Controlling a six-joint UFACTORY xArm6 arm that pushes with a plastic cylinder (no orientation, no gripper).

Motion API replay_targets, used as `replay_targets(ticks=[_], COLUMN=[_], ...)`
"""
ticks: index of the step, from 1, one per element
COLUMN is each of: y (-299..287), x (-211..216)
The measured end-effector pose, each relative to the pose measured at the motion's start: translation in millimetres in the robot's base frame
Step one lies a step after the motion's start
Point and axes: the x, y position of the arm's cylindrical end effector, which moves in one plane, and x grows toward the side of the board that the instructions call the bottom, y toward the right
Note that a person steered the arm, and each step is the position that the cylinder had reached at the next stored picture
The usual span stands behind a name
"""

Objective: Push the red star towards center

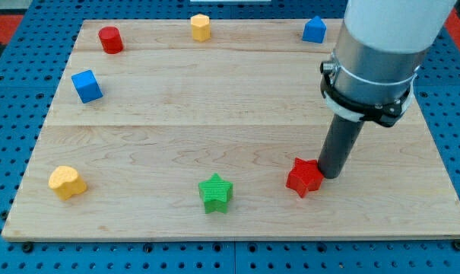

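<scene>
The tip (330, 173) presses against the red star (303, 177) from about its 2 o'clock side, low on the board (237, 99) at roughly 5 o'clock from centre; a shove from there would likely send the star left toward the green star (215, 192) or spin it away, not up to centre. The rod stands nearly upright, holding nothing, merely touching.

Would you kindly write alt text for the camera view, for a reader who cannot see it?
My tip sits against the red star on its right, near the wooden board's bottom edge. A green star lies left of it; other coloured blocks ring the board.
</scene>
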Motion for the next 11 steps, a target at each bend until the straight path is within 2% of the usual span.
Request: replay_targets(ticks=[2, 3, 4, 5, 7, 8, 9, 10, 11], y=[79.7, 5.1, -70.8, -67.4, -23.1, -49.2, -99.2, -114.0, -81.7], x=[47.4, 60.0, 31.1, -26.1, 4.3, -38.1, -80.9, -104.7, -64.6])
